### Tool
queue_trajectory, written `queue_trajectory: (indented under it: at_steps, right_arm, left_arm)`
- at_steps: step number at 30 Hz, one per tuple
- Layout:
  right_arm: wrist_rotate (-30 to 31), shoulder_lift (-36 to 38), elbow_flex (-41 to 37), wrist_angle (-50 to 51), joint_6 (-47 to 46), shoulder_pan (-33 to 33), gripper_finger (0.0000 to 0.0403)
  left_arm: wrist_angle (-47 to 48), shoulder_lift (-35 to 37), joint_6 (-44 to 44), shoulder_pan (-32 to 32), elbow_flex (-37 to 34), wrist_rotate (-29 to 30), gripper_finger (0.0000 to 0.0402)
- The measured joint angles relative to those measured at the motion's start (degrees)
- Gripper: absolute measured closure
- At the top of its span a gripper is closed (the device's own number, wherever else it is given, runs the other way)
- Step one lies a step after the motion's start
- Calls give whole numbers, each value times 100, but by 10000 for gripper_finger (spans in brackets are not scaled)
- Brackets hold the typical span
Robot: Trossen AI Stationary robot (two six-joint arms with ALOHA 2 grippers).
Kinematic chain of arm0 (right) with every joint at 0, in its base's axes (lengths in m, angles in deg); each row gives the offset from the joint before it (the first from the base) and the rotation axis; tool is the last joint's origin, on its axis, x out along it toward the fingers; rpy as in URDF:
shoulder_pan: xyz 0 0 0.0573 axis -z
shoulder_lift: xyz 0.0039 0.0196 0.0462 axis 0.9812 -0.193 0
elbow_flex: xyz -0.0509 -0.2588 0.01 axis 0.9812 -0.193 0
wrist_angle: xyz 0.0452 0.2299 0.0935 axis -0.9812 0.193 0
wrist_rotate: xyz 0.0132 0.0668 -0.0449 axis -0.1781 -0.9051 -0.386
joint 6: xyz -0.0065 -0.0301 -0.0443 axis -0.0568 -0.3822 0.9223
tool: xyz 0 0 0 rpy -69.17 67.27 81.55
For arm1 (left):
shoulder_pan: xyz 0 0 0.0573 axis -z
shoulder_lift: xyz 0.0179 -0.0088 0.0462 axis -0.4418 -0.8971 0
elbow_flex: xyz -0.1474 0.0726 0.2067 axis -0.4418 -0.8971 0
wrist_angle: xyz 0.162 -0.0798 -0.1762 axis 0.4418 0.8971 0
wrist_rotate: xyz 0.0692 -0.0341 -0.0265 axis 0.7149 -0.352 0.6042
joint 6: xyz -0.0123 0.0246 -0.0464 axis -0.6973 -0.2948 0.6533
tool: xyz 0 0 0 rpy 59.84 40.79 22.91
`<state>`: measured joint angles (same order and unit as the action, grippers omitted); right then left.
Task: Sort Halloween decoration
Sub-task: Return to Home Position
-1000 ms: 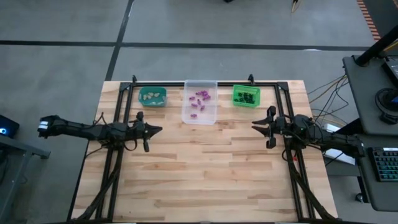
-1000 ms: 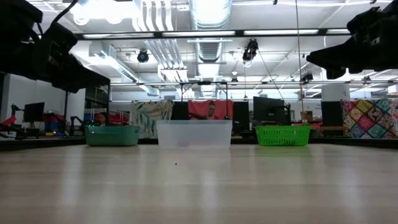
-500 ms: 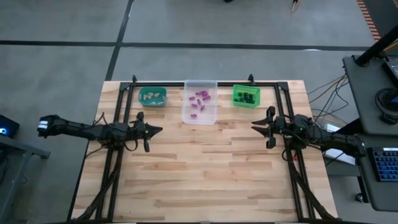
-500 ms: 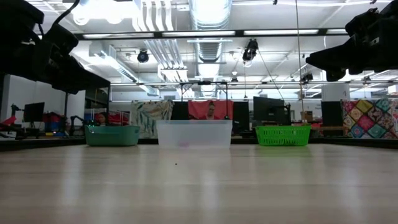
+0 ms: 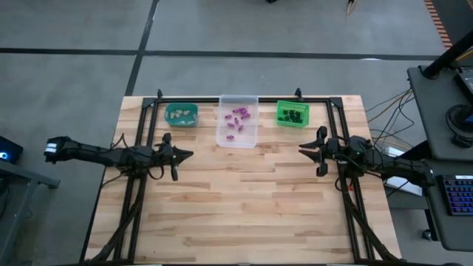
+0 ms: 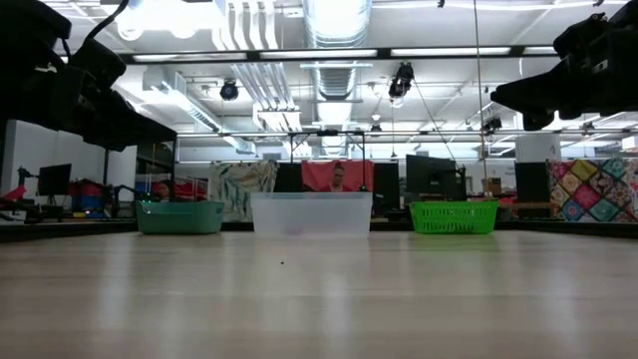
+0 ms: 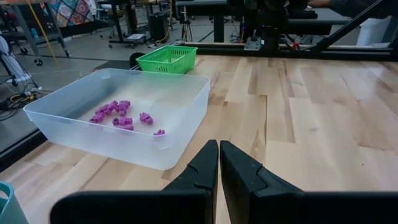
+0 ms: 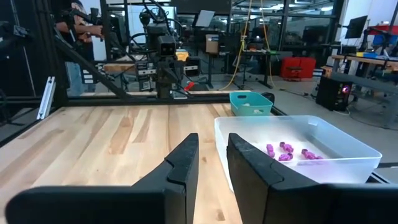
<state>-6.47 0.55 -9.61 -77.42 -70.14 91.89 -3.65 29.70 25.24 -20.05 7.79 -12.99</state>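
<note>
The trinkets lie sorted in three bins at the table's far edge. Beige ones [image 5: 182, 113] are in the teal bin [image 5: 168, 118]. Purple ones [image 5: 236, 118] are in the clear bin [image 5: 238, 142], also in the left wrist view [image 7: 118, 114]. Black ones [image 5: 293, 114] are in the green bin [image 5: 280, 120]. My left gripper [image 5: 188, 154] hangs shut and empty over the table's left middle, pointing right. My right gripper [image 5: 301, 150] hangs slightly open and empty over the right middle, pointing left. Both are clear of the bins.
The black arm frames [image 5: 140, 140] run along both table sides and the far edge behind the bins. Bare wooden table [image 5: 244, 199] spreads between and in front of the grippers. In the low view the bins [image 6: 312, 214] stand in a row at the far edge.
</note>
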Motion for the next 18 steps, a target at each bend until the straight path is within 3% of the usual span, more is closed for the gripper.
queue_trajectory:
  at_steps: [18]
  right_arm:
    - [2, 0, 0, -5, 2, 0, 325]
  left_arm:
    - [-1, 0, 0, 0, -2, -2, 402]
